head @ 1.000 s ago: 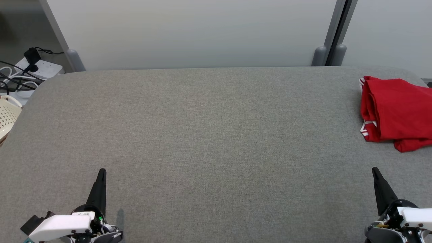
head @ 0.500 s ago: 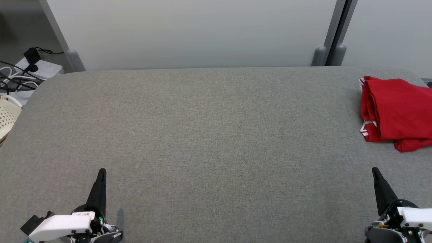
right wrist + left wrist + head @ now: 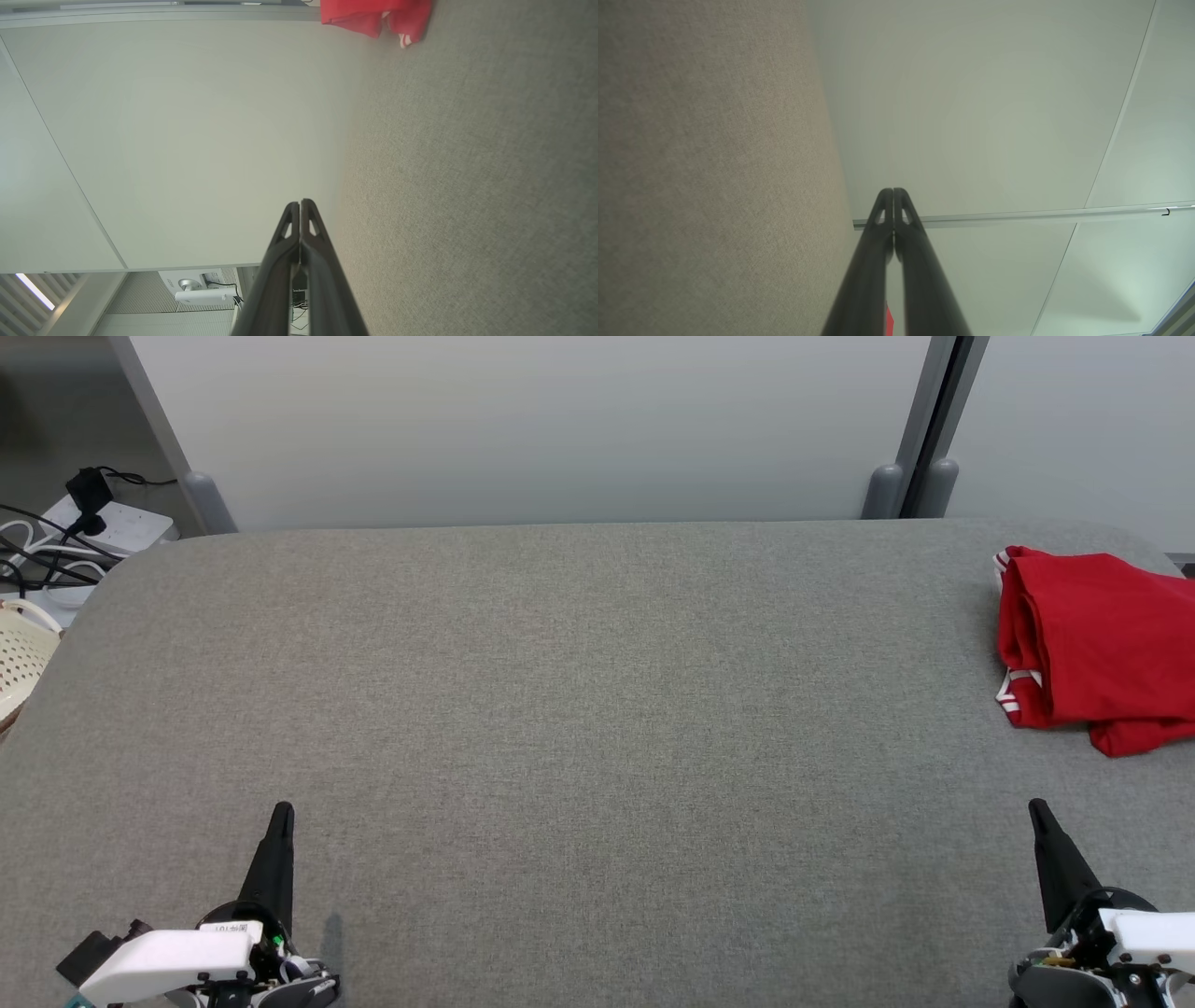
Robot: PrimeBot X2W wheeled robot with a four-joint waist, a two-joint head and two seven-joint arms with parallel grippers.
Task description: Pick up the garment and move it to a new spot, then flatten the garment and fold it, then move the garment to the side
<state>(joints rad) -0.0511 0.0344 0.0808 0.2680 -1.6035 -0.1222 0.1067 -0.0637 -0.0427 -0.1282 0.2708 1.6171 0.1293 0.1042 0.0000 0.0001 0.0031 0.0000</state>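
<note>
The garment (image 3: pixel 1097 649) is red with white trim and lies folded in a heap at the far right of the grey table (image 3: pixel 579 681); it also shows in the right wrist view as the garment (image 3: pixel 373 16) at the top. My left gripper (image 3: pixel 280 814) rests at the lower left, shut and empty, far from the cloth. Its fingers (image 3: pixel 893 192) press together in the left wrist view. My right gripper (image 3: pixel 1036 807) sits at the lower right, shut and empty, a short way in front of the garment. In its own wrist view the right gripper (image 3: pixel 300 203) has both fingers touching.
A pale wall panel (image 3: pixel 541 429) stands behind the table. A power strip with cables (image 3: pixel 84 527) lies on the floor at the far left, and a cream perforated basket (image 3: pixel 19 658) sits beside the table's left edge.
</note>
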